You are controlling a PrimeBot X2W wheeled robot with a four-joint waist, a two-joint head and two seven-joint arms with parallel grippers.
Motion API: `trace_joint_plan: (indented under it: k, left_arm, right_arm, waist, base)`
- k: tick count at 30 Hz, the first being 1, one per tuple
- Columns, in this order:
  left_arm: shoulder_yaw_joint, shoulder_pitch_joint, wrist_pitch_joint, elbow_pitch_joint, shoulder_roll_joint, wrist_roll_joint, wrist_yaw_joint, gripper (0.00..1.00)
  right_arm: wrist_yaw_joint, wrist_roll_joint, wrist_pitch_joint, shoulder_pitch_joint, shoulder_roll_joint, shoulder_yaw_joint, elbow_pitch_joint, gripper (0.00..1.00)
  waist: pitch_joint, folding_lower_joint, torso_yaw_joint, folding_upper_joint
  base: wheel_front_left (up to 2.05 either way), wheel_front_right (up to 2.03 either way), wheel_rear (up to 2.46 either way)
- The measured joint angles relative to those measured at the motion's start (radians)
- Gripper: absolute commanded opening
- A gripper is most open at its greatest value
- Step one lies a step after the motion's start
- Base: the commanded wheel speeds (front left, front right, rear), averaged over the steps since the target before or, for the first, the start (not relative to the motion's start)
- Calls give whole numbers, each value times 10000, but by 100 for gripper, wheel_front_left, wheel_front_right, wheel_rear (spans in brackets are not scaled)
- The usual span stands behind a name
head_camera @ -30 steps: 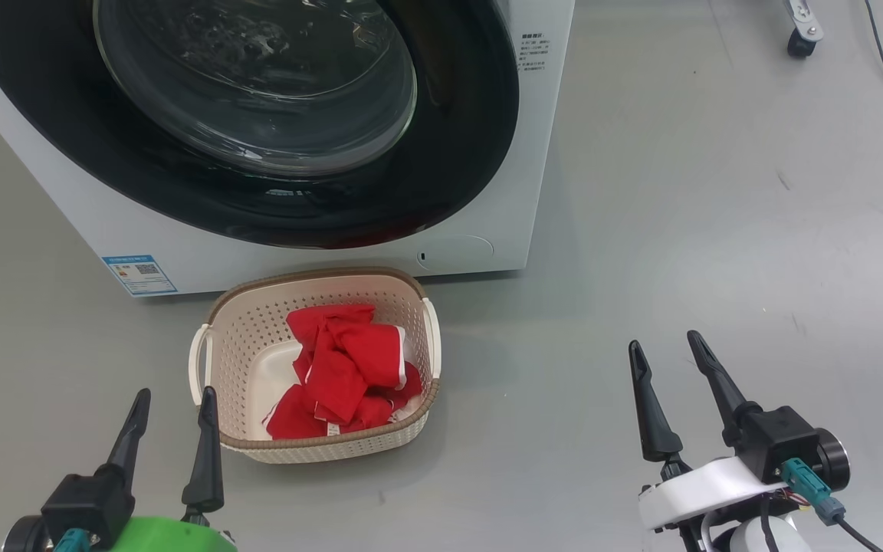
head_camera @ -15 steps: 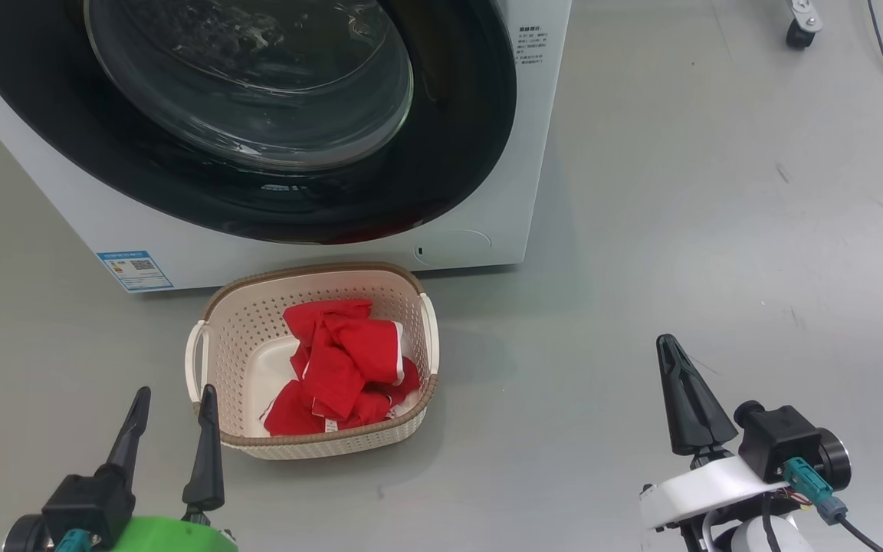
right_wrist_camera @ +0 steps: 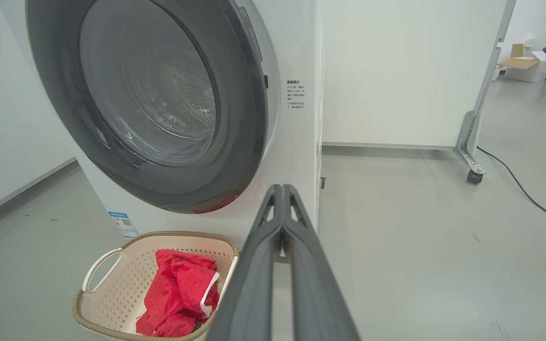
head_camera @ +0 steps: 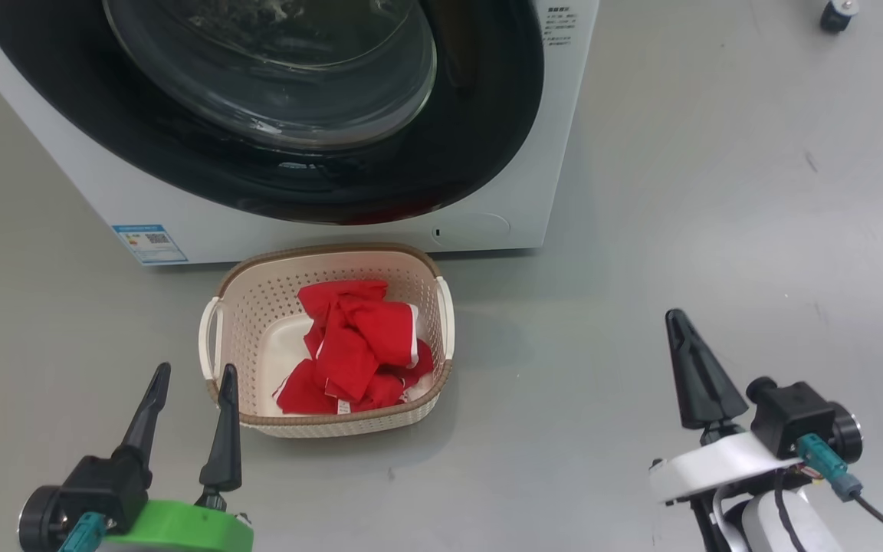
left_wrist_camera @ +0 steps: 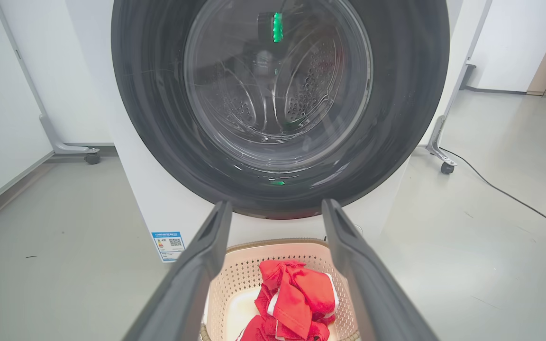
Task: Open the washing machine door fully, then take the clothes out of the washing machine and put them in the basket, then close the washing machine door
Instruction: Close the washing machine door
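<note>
Though the red clothes lie in the basket before the washing machine, its door may sit unlatched, and the right gripper, pressed together, could skid off that glossy rim, while the left gripper is spread.

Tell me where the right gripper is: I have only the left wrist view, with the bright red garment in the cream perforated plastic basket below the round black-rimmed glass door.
Observer: In the head view the right gripper sits right of the cream perforated plastic basket, over bare grey floor, touching nothing.
Operator: Open or shut?
Observer: Shut; the right wrist view shows its two long dark fingers pressed together, empty.
Operator: Anything hanging over the basket's rim?
Observer: No; the head view shows the whole brown rim, and the bright red garment lies inside it.
</note>
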Motion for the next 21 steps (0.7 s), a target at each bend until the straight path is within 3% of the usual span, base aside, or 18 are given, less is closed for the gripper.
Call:
trace_joint_plan:
  k: [21]
  left_arm:
    - [-493,-1053,-176,-236,-211,-15,-174,100]
  right_arm:
    - [499,-259,69,-3124,-1016,-504,612,0]
  waist:
    - [1472,0,1344,0]
  base:
    - [0,0,0]
